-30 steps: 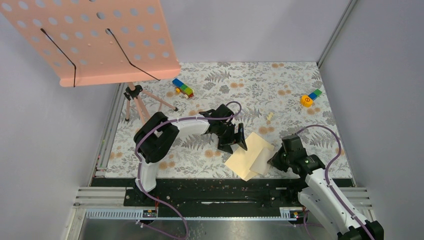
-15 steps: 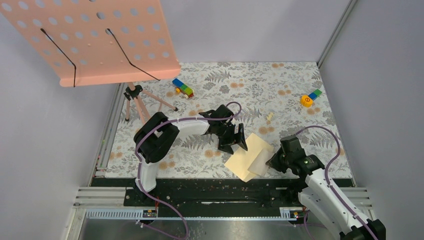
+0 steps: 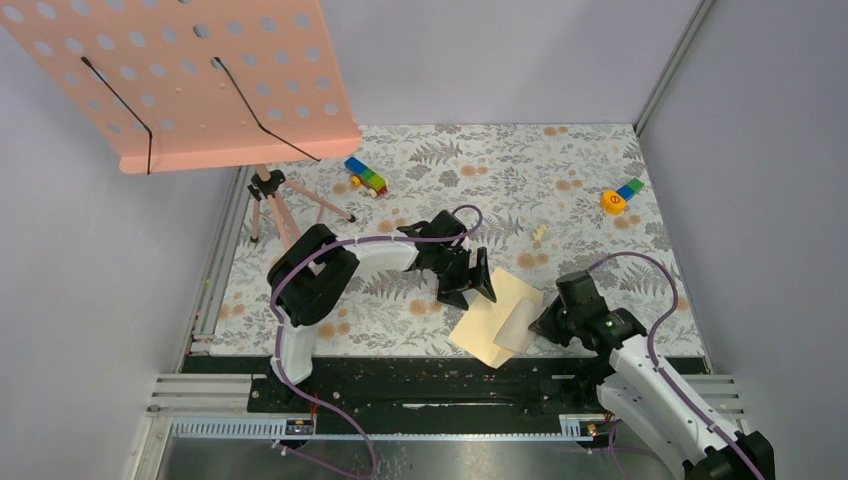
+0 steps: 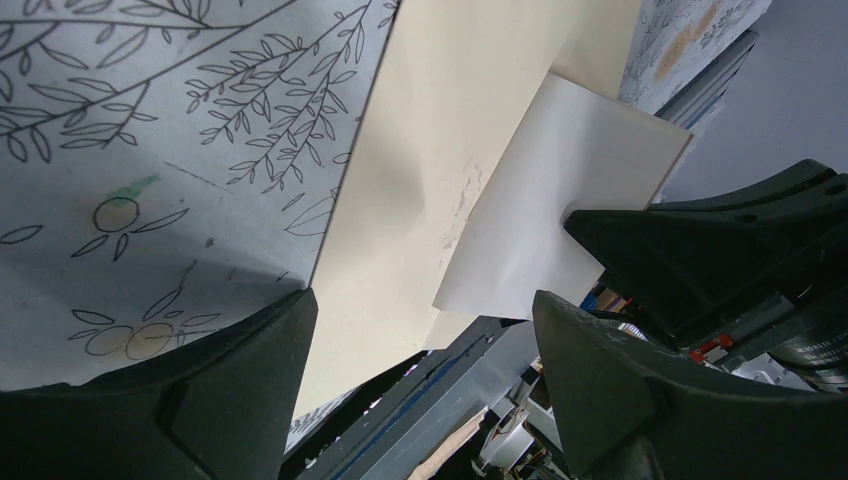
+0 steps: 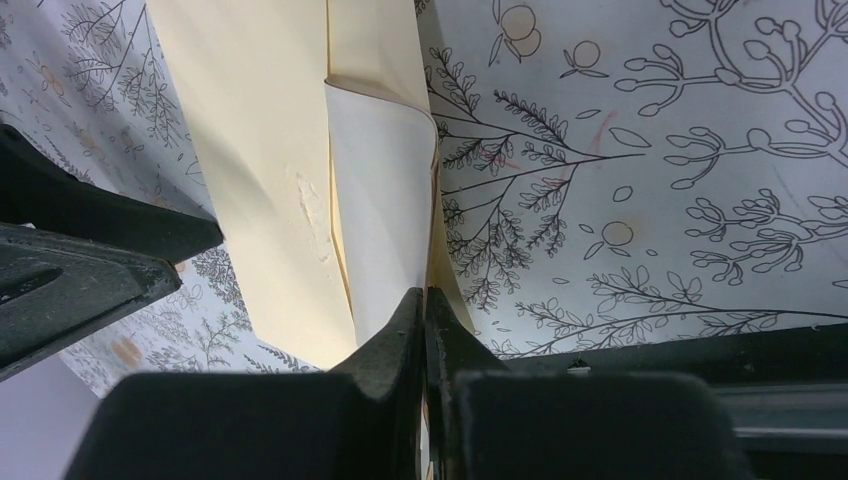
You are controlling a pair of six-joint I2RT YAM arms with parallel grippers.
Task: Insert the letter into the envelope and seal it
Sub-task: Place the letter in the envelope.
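Cream letter [image 5: 385, 210], clamped in the jaws of the right gripper [image 5: 425, 320], overlaps the tan envelope [image 5: 250, 150] at the desk's [image 3: 560, 160] near edge, beside the left gripper [image 4: 420, 310], jaws apart and empty; insertion apparently unfinished, sealing outstanding.

Top camera high, rear, looking down; wrist cameras close, share envelope [image 4: 400, 180].

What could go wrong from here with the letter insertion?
1. The right pincer is shut on the near edge of the letter, and the sheet bows along one side. Pushing may crumple it rather than slide it in.
2. The left pincer hangs open over the envelope without pinning it, so the envelope could skid along with the letter.
3. The envelope's near corner sits at the front rail; it might slip off.
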